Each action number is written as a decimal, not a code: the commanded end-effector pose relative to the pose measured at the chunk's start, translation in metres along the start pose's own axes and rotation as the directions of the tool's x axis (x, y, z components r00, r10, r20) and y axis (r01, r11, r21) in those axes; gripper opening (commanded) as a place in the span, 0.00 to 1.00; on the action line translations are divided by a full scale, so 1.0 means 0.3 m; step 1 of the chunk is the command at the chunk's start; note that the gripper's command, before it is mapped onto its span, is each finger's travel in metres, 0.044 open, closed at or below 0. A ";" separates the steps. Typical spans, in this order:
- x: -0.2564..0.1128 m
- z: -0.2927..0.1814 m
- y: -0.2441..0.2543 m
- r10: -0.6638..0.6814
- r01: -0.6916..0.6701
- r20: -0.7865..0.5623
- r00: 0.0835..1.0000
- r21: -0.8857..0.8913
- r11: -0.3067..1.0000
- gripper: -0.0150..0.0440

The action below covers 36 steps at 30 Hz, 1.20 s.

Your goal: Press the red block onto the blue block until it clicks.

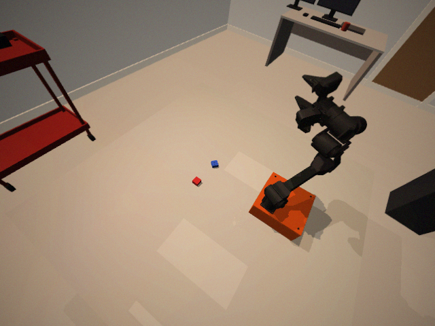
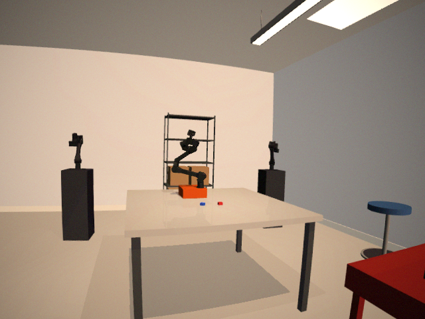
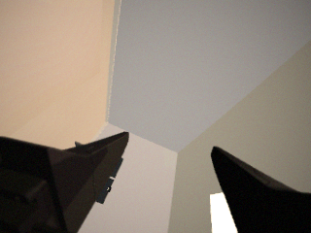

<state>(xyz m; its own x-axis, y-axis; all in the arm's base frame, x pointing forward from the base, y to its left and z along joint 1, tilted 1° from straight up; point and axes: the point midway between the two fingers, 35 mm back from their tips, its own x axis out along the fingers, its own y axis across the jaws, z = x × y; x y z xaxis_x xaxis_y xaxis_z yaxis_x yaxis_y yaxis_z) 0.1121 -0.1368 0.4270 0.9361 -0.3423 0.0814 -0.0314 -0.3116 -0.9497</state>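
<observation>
Though tiny in view, red block [image 1: 196, 180] [image 2: 220, 203] apparently apart from blue block [image 1: 214, 164] [image 2: 202, 203], orange base [image 1: 274, 223] [image 2: 194, 193] near, claw [image 1: 300, 86] [image 2: 189, 145] [image 3: 169, 143] wide

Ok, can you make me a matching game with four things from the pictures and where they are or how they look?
1. red block
2. orange box
3. hand
4. stool

A. open, with nothing in it
B. has a round blue seat
C. on the table, beside the blue block but not on it
D. under the arm

Right pairs: 1-C, 2-D, 3-A, 4-B
</observation>
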 end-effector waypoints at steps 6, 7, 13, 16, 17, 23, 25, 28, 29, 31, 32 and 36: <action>-0.013 0.062 -0.136 -0.083 0.046 -0.081 0.993 -0.377 0.925 1.00; -0.015 0.086 -0.173 -0.108 0.050 -0.096 0.989 -0.478 0.877 1.00; -0.007 0.254 -0.332 -0.244 -0.004 -0.112 0.963 -0.915 0.404 1.00; 0.016 0.382 -0.396 -0.296 -0.046 -0.070 0.953 -0.995 0.088 1.00; 0.027 0.427 -0.412 -0.308 -0.059 -0.050 0.950 -0.998 -0.021 1.00; 0.122 0.722 -0.431 -0.310 -0.107 0.116 0.944 -0.778 -0.619 1.00; 0.163 0.822 -0.407 -0.278 -0.106 0.181 0.943 -0.627 -0.771 1.00; 0.230 0.966 -0.341 -0.197 -0.089 0.277 0.940 -0.358 -0.930 1.00; 0.252 1.011 -0.312 -0.162 -0.081 0.308 0.938 -0.261 -0.962 1.00; 0.297 1.094 -0.242 -0.081 -0.062 0.363 0.928 -0.065 -0.996 1.00; 0.319 1.133 -0.203 -0.036 -0.052 0.388 0.921 0.032 -0.998 1.00; 0.395 1.262 -0.020 0.172 -0.026 0.465 0.868 0.389 -0.921 1.00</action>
<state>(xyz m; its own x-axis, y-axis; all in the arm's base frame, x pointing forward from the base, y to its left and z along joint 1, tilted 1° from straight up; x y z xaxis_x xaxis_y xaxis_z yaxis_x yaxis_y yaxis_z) 0.3347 0.1558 0.3694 0.9953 0.0511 -0.0822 0.0493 0.4627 0.8852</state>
